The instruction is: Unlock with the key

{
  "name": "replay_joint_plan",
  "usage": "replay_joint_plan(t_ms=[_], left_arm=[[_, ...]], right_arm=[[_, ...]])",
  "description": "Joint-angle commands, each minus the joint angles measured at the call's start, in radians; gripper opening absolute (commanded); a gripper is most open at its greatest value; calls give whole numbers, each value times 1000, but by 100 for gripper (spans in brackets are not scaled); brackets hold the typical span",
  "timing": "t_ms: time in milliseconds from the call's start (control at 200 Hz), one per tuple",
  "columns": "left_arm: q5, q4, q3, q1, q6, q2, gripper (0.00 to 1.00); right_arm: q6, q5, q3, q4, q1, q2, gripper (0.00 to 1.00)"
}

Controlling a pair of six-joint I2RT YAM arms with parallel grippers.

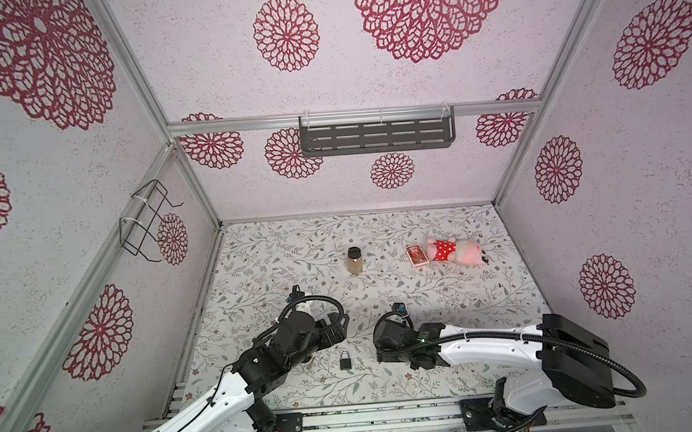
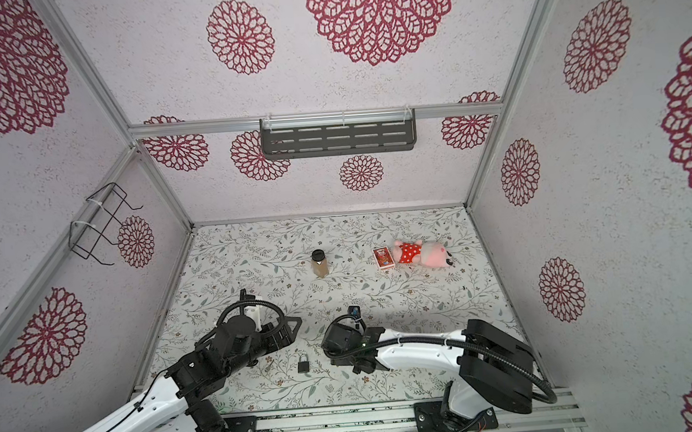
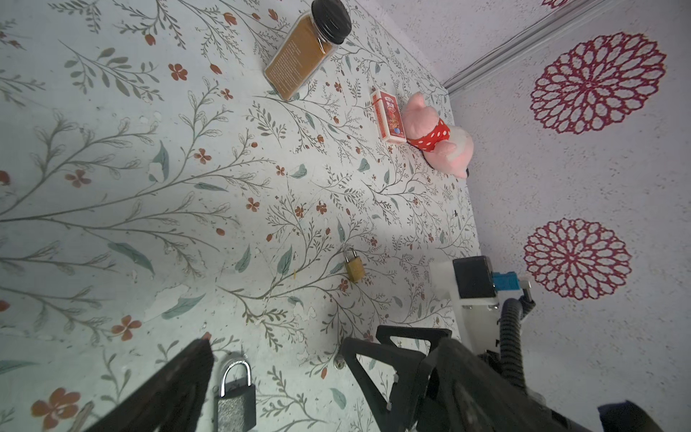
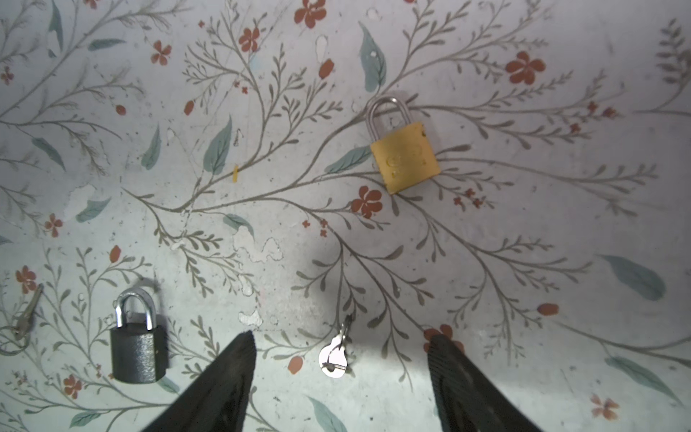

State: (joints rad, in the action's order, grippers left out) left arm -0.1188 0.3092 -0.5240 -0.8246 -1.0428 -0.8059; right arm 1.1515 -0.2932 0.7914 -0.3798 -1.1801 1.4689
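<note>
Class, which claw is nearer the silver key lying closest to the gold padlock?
Right. The right claw has the key between its open fingers; the left claw hovers further off, by the grey padlock.

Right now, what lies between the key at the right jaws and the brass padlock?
Nothing: bare table between key and brass padlock, in the right wrist view.

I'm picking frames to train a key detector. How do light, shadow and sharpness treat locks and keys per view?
Right wrist view: the small key glares white beside a shadow between the fingers; the brass padlock is evenly lit and sharp. Left wrist view: the grey padlock is clear, the near fingers blurred. Both top views: wide-angle bending, grey padlock tiny.
</note>
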Motion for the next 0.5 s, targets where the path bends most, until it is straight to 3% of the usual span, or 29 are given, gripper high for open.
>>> replay_joint_plan(t_ms=[0, 495], left_arm=[[-22, -18, 2, -31, -30, -14, 97], [-58, -58, 34, -71, -92, -37, 97]], right_arm=[[60, -41, 16, -19, -12, 7, 70], [92, -84, 51, -100, -54, 119, 67]])
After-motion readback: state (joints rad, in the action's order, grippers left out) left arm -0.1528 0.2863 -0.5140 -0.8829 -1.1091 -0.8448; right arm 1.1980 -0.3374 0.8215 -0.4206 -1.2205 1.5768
